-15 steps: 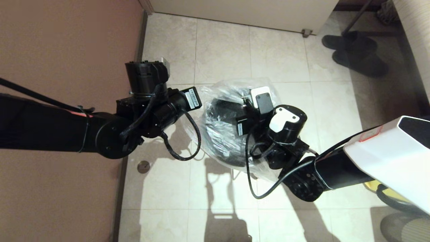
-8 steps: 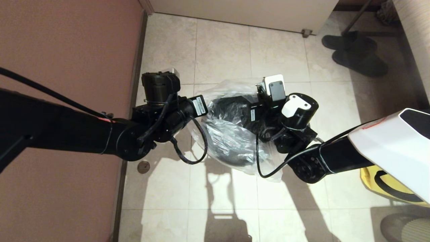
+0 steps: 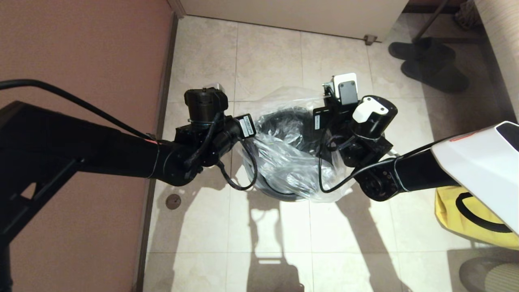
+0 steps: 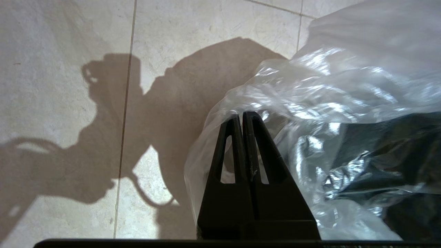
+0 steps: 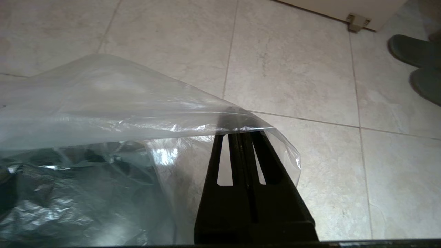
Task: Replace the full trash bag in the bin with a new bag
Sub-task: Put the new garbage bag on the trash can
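Bag stretched over bin, both arms holding

Bin (image 3: 279, 190) stands on the tiled floor at centre of the head view, mostly veiled by the bag (image 3: 290, 156). Only its dark inner wall and a strip of rim at 6 o'clock show through the film.

Left end effector (image 4: 242, 115): fingers pressed fully together, a fold of bag film pinched between the tips. It sits at the bin's 9 o'clock side, outside the rim.

Right end effector (image 5: 241, 132): fingers likewise closed tight, clamping the bag's mouth edge, which runs taut away from the tips. It sits at about 2 o'clock of the bin.

Bag hangs between the two grips, crinkled, draped over the bin's opening. Mouth looks spread across the bin, with loose film spilling past the rim at 5 o'clock. Whether the bag's bottom has dropped inside the bin, cannot tell.

Yellow bag (image 3: 466, 219) lies on the floor at 4 o'clock, well apart from the bin. Slippers (image 3: 429, 65) at 1 o'clock, clear of the work.

Step in hand, by my reading: fitting the new liner, opening its mouth over the rim.

Next move likely calls for both arms to lower together and draw the mouth edge down outside the rim on opposite sides, keeping tension even. Thin film may tear or slip off one side if one arm pulls harder.
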You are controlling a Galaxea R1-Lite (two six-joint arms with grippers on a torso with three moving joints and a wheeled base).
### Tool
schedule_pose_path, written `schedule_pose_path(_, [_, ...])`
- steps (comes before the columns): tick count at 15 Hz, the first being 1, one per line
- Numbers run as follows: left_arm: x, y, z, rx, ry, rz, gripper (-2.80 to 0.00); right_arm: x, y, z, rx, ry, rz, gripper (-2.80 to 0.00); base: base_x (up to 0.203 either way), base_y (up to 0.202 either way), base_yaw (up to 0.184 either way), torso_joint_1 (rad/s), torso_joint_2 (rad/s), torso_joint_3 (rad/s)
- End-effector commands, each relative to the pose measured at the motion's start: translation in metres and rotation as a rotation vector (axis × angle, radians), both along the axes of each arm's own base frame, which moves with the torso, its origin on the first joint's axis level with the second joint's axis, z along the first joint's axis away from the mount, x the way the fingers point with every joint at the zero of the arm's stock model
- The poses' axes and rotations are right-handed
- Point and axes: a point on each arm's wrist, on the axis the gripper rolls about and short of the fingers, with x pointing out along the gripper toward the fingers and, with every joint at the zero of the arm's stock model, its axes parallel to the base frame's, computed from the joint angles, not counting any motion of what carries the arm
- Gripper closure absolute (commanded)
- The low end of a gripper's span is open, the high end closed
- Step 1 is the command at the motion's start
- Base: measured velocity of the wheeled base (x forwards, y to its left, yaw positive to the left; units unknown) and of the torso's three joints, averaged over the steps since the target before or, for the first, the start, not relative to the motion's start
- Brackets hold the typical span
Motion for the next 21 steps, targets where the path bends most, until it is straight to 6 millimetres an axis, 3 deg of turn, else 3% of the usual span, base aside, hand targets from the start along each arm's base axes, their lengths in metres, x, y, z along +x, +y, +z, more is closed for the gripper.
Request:
schedule_pose_path(1, [0.007,-0.004,-0.009,0.006,0.012,0.003,0.00,0.005,-0.007,-0.001,0.000,-0.003,-0.020,0.00,0.000,0.000,0.000,0.000,0.00,0.000])
schedule_pose_path(4, [0.014,-0.008,-0.016,0.011,0.019,0.002,0.00,0.016,-0.014,-0.010,-0.012,0.008,-0.032,0.00,0.000,0.000,0.000,0.000,0.00,0.000])
schedule_pose_path(7, [0.023,-0.011,-0.014,0.003,0.001,0.005,0.00,0.028,-0.021,-0.004,0.005,-0.026,-0.056,0.00,0.000,0.000,0.000,0.000,0.00,0.000])
schedule_pose_path(10, [0.030,-0.011,0.000,-0.012,-0.024,0.008,0.00,0.038,-0.028,-0.003,0.015,-0.047,-0.077,0.00,0.000,0.000,0.000,0.000,0.00,0.000])
schedule_pose_path(15, [0.056,0.000,0.023,-0.028,-0.054,0.037,0.00,0.056,-0.050,-0.018,0.036,0.029,-0.115,0.00,0.000,0.000,0.000,0.000,0.00,0.000])
schedule_pose_path(18, [0.071,0.003,0.012,-0.010,-0.011,0.032,0.00,0.062,-0.060,-0.026,0.087,0.111,-0.115,0.00,0.000,0.000,0.000,0.000,0.00,0.000])
schedule_pose_path(21, [0.073,0.001,0.007,-0.006,-0.003,0.025,0.00,0.067,-0.070,-0.033,0.124,0.164,-0.124,0.00,0.000,0.000,0.000,0.000,0.00,0.000])
